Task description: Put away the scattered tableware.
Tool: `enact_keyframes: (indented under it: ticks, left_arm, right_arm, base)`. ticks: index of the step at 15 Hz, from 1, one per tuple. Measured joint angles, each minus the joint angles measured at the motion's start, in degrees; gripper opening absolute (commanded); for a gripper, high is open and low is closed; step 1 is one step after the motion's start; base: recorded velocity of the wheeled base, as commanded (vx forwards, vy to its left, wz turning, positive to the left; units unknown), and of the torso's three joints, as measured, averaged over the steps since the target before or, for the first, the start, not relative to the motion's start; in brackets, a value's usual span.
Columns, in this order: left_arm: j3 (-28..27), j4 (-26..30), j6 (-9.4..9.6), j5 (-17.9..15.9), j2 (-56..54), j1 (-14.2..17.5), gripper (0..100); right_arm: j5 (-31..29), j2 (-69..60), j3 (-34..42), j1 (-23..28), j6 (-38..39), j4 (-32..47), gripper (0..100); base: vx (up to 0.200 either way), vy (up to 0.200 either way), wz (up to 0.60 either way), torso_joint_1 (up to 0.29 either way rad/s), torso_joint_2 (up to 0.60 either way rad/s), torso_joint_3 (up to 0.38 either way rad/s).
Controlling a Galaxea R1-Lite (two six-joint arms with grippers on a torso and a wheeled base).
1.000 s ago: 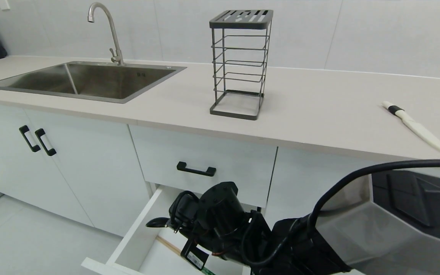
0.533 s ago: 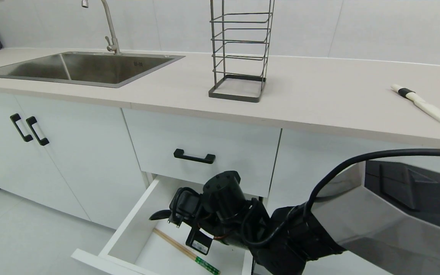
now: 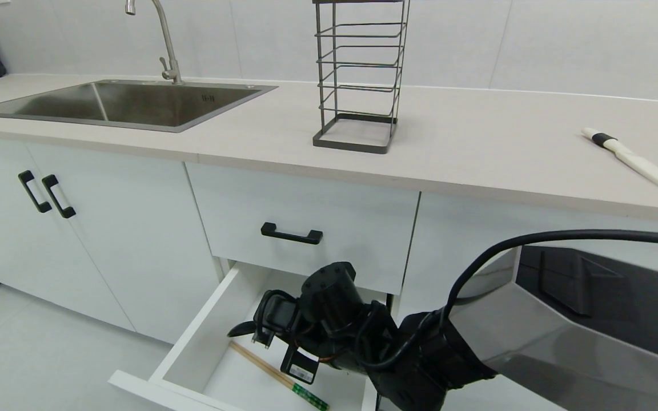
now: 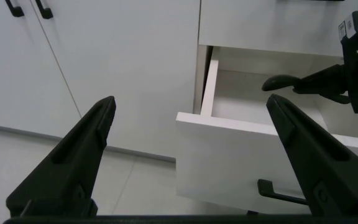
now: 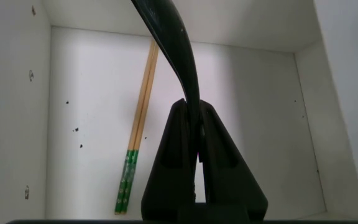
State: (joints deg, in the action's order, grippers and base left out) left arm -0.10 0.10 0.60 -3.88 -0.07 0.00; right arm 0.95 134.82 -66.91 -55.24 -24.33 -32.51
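Note:
My right gripper (image 3: 265, 326) is shut on the handle of a black spoon (image 3: 241, 329), whose bowl sticks out toward the left over the open lower drawer (image 3: 189, 353). From the right wrist, the spoon (image 5: 174, 46) rises from the closed right gripper (image 5: 197, 127) above the drawer's white floor (image 5: 266, 124). A pair of wooden chopsticks (image 5: 138, 140) with green ends lies inside the drawer, as the head view also shows the chopsticks (image 3: 275, 375). My left gripper (image 4: 189, 104) stands open outside the drawer's front (image 4: 229, 134), facing the spoon (image 4: 284, 82). A white knife (image 3: 637, 164) with a black band lies on the counter at the right.
A dark wire knife rack (image 3: 357, 74) stands on the counter's middle. A steel sink (image 3: 123, 103) with a tap is at the left. Above the open drawer is a closed drawer with a black handle (image 3: 291, 234). Cabinet doors (image 3: 77, 240) stand at the left.
The head camera has tilted down, so the whole picture shifted. My right gripper with the spoon has sunk slightly toward the drawer.

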Motion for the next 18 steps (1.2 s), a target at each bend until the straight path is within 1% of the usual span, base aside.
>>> enact_keyframes:
  ticks: [8, 12, 16, 18]
  left_arm:
    - [0.0, 0.0, 0.02, 0.0, 0.0, 0.0, 100]
    - [0.0, 0.0, 0.0, 0.0, 0.0, 0.0, 100]
    - [0.0, 0.0, 0.02, 0.0, 0.0, 0.0, 100]
    - [0.0, 0.0, 0.02, 0.0, 0.0, 0.0, 100]
  right_arm:
    - [-0.1, 3.1, -2.5, 0.7, 0.3, 0.0, 0]
    - [0.2, 6.3, -5.7, 1.0, 0.9, 0.0, 0]
    - [0.0, 8.7, -6.9, 1.0, 8.9, 0.0, 0]
    - [0.0, 9.5, -6.9, 1.1, 9.8, 0.0, 0]
  base:
    - [0.0, 0.0, 0.0, 0.0, 0.0, 0.0]
    - [0.0, 0.0, 0.0, 0.0, 0.0, 0.0]
    - [0.0, 0.0, 0.0, 0.0, 0.0, 0.0]
    - [0.0, 0.0, 0.0, 0.0, 0.0, 0.0]
